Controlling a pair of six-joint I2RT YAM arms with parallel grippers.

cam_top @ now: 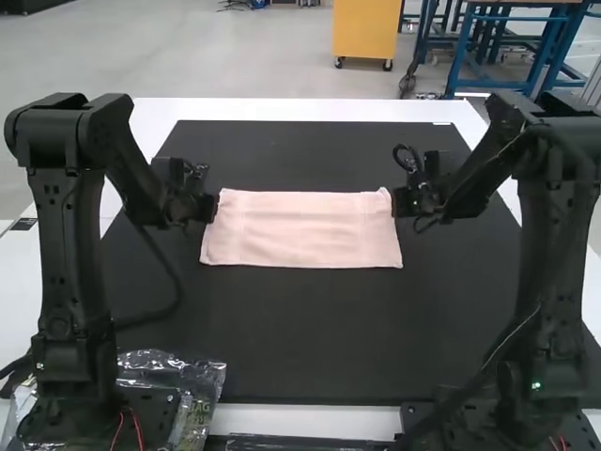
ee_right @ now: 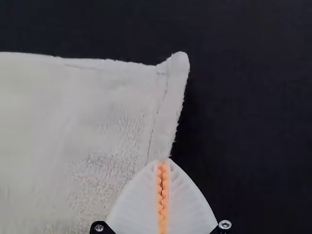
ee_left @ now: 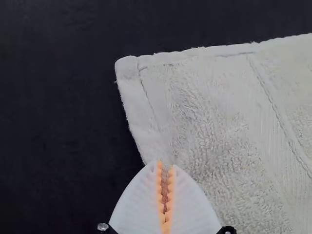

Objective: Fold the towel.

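The towel lies flat on the black mat, which covers much of the white table. It is pale pink and spread as a wide rectangle between the two arms, its long sides running across the high view. How many layers it has, I cannot tell.

The left pincer is at the towel's left side, near the far corner. Its orange pads are closed on the side hem, with a thin strip of cloth between them. In the left wrist view, one corner lies flat beyond the fingertips, with a stitched hem and a woven band farther in.

The right pincer is at the opposite side, also near the far corner. Its pads are pressed together, their tips at the side hem; whether cloth is pinched there, I cannot tell. The right wrist view shows a corner that rises to a small peak.

A clear plastic bag lies by the left arm's base.
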